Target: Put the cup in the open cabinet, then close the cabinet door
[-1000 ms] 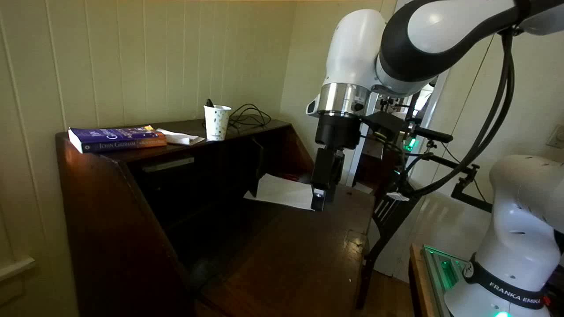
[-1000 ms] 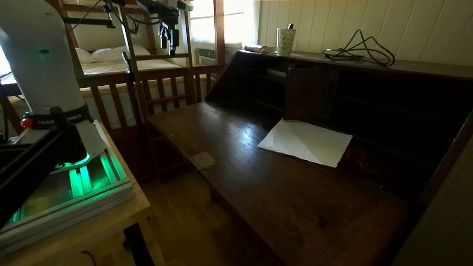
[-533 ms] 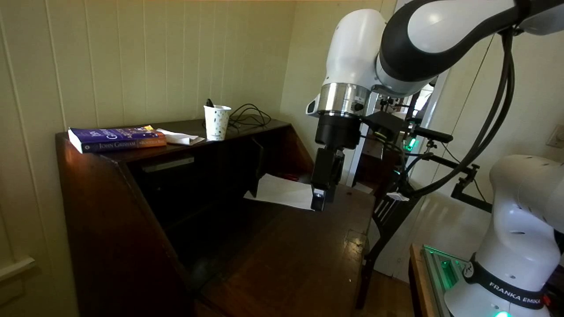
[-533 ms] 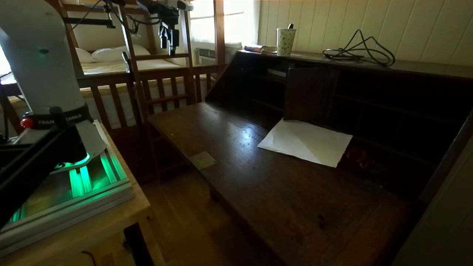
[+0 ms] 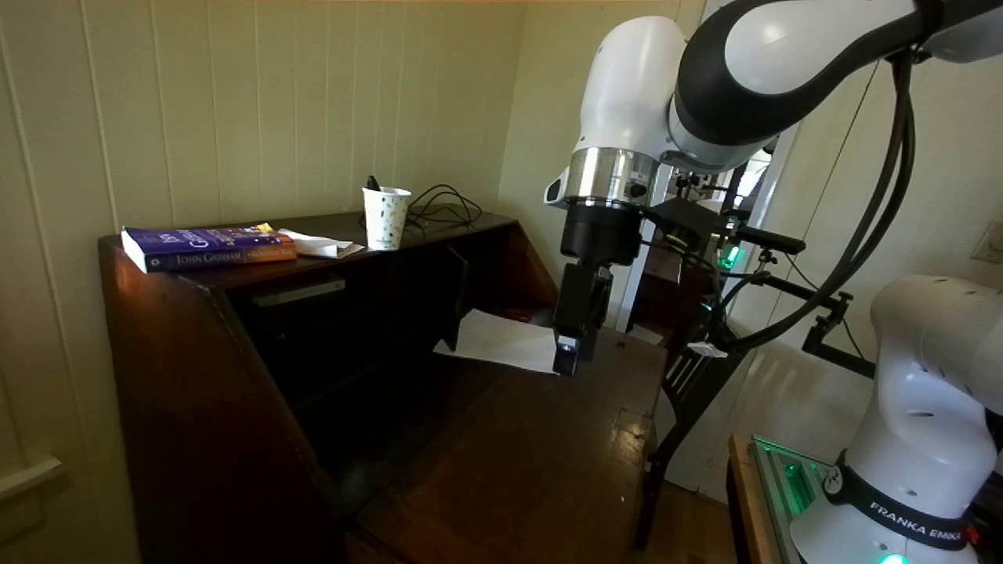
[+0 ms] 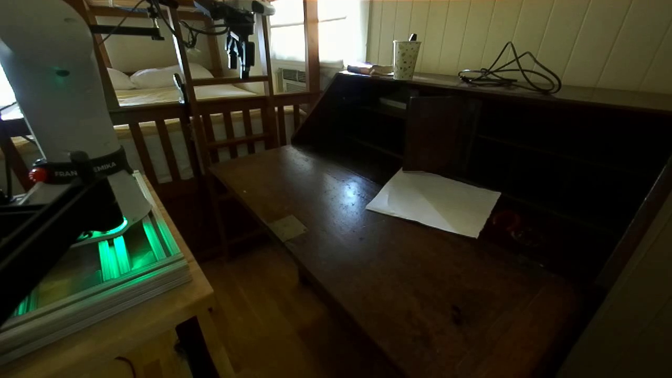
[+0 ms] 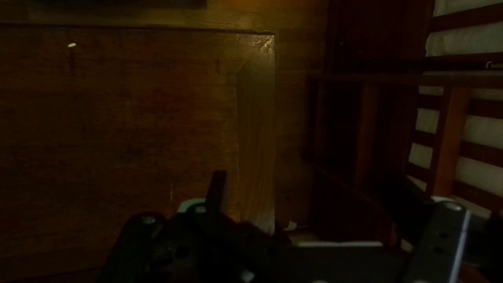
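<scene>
- Although a second has gone by, nothing visibly shifts; the gripper (image 5: 576,360) hangs in mid-air just as it did, well apart from the cup (image 5: 385,221);
- its jaws are spread wide with nothing between them; that looks fit for a grasp, not yet begun;
- the cup stands upright on the flat top of the cabinet (image 5: 180,376), not inside, so neither half of the task seems done;
- the cabinet door (image 6: 431,134), which I take to be the small panel, is swung out; the interior is too dark to judge;
- so a reach toward the cup probably comes first; the white sheet (image 6: 436,202) just before the door might catch it later.
</scene>
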Robot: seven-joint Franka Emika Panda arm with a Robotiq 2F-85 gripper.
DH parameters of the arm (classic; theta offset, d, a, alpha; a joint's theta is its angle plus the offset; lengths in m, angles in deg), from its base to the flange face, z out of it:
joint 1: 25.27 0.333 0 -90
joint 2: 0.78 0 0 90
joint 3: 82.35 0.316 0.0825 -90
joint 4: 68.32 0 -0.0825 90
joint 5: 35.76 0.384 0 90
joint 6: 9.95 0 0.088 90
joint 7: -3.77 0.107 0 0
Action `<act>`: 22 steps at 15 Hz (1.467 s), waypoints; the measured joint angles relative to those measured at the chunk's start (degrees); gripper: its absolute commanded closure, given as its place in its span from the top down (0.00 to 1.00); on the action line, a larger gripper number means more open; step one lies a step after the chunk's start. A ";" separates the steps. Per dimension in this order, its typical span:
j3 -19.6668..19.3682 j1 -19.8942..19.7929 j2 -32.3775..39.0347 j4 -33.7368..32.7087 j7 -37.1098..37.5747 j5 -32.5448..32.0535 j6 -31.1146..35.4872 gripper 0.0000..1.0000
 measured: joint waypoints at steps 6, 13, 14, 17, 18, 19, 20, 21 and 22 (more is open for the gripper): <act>0.00 -0.01 0.00 0.00 0.00 0.00 0.00 1.00; 0.01 -5.84 -0.82 -0.84 3.11 -11.63 9.52 1.00; 0.04 -7.18 -0.96 -1.50 4.26 -14.77 10.70 1.00; 0.42 -11.25 -0.91 -4.81 8.94 -25.14 12.83 1.00; 0.74 -12.62 -0.73 -6.21 10.91 -28.60 13.29 1.00; 1.16 -14.03 -0.42 -7.86 13.24 -32.20 13.57 1.00; 1.63 -15.46 0.07 -9.84 15.88 -35.72 13.66 1.00; 1.96 -16.69 0.70 -11.81 18.51 -38.74 13.66 1.00; 2.03 -17.57 1.47 -13.91 20.30 -40.14 12.99 1.00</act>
